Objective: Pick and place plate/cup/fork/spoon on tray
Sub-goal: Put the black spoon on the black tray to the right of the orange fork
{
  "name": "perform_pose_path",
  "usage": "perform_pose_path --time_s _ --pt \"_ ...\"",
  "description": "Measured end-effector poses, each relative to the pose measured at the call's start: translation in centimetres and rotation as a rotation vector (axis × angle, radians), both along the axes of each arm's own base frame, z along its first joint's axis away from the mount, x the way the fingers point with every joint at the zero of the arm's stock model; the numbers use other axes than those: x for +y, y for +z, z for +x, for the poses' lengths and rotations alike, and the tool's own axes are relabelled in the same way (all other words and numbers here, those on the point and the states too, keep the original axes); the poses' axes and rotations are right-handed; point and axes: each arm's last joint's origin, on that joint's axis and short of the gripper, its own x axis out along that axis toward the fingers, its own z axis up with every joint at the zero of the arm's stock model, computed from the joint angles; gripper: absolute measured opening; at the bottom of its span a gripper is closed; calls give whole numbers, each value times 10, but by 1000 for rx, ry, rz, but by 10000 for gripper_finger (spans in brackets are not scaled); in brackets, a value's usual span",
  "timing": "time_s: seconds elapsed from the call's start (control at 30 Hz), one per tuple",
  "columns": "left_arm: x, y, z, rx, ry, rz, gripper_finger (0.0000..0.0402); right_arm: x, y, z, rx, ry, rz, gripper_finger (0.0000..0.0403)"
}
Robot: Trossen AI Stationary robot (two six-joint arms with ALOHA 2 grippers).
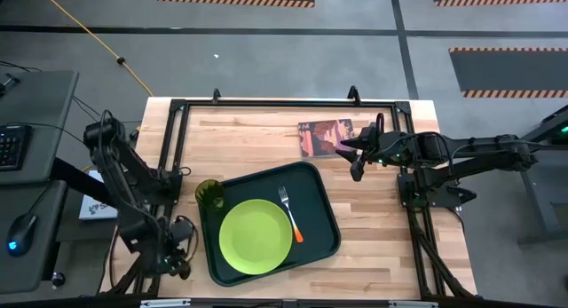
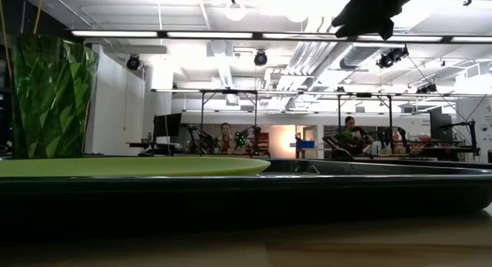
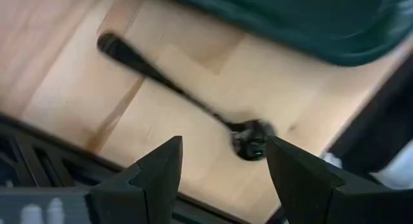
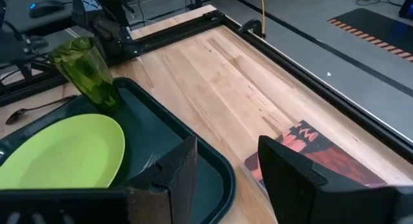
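The dark-green tray (image 1: 324, 206) lies mid-table and bears the lime-green plate (image 1: 256, 237), the orange-handled fork (image 1: 291, 215) and the upright cup (image 1: 209, 194) in its far left corner. The dark spoon (image 3: 187, 95) lies flat on the wood just left of the tray, also seen in the right wrist view (image 4: 32, 110). My left gripper (image 3: 222, 159) hangs open above the spoon, pointing down, its fingers either side of the spoon's bowl (image 3: 251, 139) without touching. My right gripper (image 4: 226, 172) stands open and holds nothing, raised beyond the tray's far right corner (image 1: 357, 157).
A small reddish book (image 1: 326, 136) lies on the wood at the back, just left of my right gripper. A black metal frame (image 1: 266, 104) runs round the tabletop. Bare wood (image 1: 382, 246) shows right of the tray.
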Motion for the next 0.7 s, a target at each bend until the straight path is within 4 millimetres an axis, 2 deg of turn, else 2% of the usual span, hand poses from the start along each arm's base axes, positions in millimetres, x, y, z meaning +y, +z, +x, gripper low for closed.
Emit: perform_pose_path --time_s 0.17,0.33,0.5,0.7 --pt "-5 -21 12 124 72 43 211 0 1 0 -4 -11 -11 158" --pt "-3 -39 25 246 223 92 211 -1 1 0 -2 -21 -18 158" --pt "-1 -52 35 292 204 122 211 -1 0 0 4 -22 -19 158" --pt "-4 -56 43 255 169 99 211 -1 0 0 4 -22 -19 158"
